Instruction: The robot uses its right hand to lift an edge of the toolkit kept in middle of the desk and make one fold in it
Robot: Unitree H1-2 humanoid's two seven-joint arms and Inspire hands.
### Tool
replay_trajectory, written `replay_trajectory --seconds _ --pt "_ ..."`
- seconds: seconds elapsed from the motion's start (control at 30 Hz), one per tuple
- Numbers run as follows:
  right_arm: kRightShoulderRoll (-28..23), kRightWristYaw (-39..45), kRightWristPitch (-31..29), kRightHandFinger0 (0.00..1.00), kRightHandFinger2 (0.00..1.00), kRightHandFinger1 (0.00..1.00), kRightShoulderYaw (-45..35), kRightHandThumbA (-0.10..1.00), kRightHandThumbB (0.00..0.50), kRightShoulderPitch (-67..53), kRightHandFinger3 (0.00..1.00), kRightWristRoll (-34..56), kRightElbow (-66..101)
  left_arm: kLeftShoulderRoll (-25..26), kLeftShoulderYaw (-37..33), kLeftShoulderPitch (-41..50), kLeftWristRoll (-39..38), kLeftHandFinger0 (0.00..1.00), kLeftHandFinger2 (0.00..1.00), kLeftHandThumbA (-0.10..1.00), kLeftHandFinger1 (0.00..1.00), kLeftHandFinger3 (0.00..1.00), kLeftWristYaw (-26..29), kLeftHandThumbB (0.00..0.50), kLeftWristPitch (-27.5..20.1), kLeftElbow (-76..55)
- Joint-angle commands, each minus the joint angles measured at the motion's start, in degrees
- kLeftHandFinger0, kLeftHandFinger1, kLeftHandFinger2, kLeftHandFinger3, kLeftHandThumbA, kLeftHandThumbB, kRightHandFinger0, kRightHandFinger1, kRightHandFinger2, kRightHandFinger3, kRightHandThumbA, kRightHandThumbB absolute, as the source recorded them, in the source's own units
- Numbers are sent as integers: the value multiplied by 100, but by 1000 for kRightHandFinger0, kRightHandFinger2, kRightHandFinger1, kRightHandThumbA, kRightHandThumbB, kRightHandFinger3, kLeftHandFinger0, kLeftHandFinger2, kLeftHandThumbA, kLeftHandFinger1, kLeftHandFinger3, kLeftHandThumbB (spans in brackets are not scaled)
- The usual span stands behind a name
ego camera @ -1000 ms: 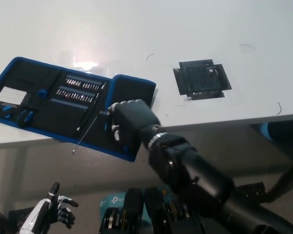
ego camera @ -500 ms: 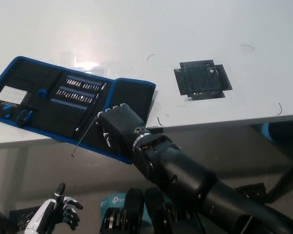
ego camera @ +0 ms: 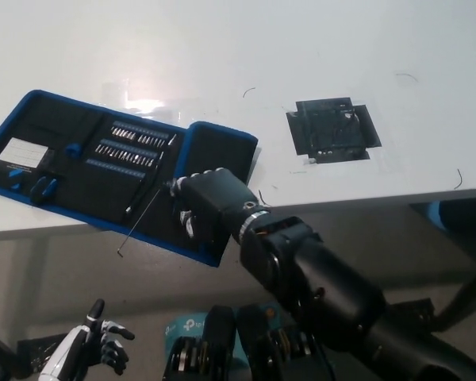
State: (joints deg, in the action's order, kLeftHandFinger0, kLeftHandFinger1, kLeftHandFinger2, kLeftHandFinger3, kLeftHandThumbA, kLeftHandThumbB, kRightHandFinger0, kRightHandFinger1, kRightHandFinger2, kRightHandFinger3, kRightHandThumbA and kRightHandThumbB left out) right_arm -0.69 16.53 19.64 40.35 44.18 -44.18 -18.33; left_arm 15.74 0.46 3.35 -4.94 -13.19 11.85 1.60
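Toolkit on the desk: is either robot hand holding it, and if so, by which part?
The right hand lies over the right end flap of the toolkit; a closed grip cannot be told. The left hand rests low, holding nothing.

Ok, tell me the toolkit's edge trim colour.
Bright blue trim around the black fabric toolkit, head view.

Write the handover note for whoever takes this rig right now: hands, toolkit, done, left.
Right hand: black, on the right end panel of the toolkit; grip not discernible from this view.
Left hand: white, idle low at the lower left, below the desk edge, fingers apart, holding nothing.
Toolkit: lies open and flat near the front edge of the desk, its near right corner jutting past the edge.
Done: right hand has reached the toolkit.
Left: lift that edge and make the one fold.
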Motion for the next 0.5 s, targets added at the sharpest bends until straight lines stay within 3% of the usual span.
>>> replay_trajectory --seconds 0.0,0.13,0.47 --pt "0 429 273 1000 1000 1000 -352 492 480 47 1000 282 511 36 83 37 -68 381 281 1000 322 423 -11 500 -75 -118" --pt "113 449 457 1000 1000 1000 -739 476 436 47 1000 445 835 36 78 84 -12 365 275 1000 311 406 23 500 -124 -119" --pt "151 390 394 1000 1000 1000 -1345 592 499 -42 1000 717 1411 67 71 97 -8 379 308 1000 337 423 -3 500 -101 -157"
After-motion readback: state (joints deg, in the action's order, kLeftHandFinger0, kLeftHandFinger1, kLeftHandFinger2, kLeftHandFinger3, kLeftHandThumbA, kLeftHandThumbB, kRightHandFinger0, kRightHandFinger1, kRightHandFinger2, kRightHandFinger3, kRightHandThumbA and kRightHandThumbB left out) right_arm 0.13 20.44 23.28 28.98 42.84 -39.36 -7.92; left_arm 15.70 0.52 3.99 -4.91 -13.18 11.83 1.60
